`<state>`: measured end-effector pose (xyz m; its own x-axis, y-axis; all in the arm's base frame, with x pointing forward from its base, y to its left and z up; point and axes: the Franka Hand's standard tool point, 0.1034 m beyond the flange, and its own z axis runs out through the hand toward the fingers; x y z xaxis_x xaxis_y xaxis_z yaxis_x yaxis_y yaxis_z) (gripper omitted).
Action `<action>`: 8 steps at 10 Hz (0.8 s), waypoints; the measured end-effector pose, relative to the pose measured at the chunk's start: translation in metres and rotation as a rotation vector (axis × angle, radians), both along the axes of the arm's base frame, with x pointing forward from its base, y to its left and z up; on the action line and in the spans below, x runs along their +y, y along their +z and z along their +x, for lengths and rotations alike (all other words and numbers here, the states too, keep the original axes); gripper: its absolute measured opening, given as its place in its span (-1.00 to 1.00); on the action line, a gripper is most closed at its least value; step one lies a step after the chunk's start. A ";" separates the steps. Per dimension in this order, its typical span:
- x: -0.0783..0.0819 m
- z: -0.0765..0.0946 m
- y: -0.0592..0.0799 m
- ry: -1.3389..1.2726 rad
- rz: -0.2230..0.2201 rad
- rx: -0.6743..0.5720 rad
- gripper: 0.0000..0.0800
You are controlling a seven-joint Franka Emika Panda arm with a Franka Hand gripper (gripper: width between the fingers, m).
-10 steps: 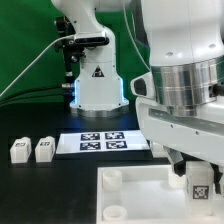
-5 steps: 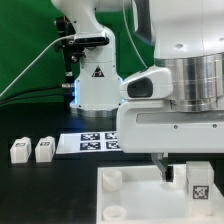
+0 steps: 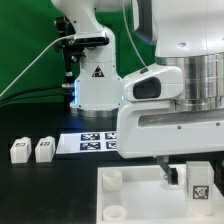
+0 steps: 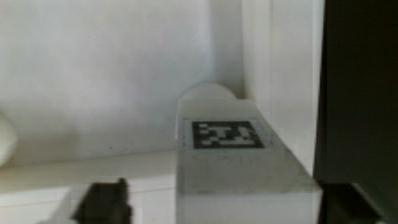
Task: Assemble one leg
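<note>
The small white plastic block-shaped leg [image 3: 199,183] with a square tag stands on the large white tray-like part [image 3: 130,192], apparently over a corner socket. The tool [image 3: 180,172] is beside it; its jaws are partly open.

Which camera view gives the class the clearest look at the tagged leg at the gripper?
The wrist view: the leg fills the lower middle of the frame, its tag sharp. The exterior view shows that leg small, near the right side of the tray.

Wrist view: white leg [image 4: 240,150] w/ one b&w tag on its face, seen close up against white surface. Dark fingertip [image 4: 111,200] just beside it; contact unclear.
</note>
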<state>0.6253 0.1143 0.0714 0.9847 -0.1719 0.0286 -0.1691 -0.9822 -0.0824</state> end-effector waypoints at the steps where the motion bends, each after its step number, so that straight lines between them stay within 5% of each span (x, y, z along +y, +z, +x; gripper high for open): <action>1: 0.001 0.000 0.000 -0.119 0.008 0.010 -0.08; 2: 0.000 0.000 0.000 -0.202 0.011 0.016 -0.27; 6: 0.001 0.000 0.000 -0.862 0.027 0.071 -0.27; 8: -0.001 0.001 0.000 -1.338 0.093 0.138 -0.27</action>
<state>0.6264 0.1135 0.0711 0.0553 -0.9911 -0.1207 -0.9978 -0.0503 -0.0439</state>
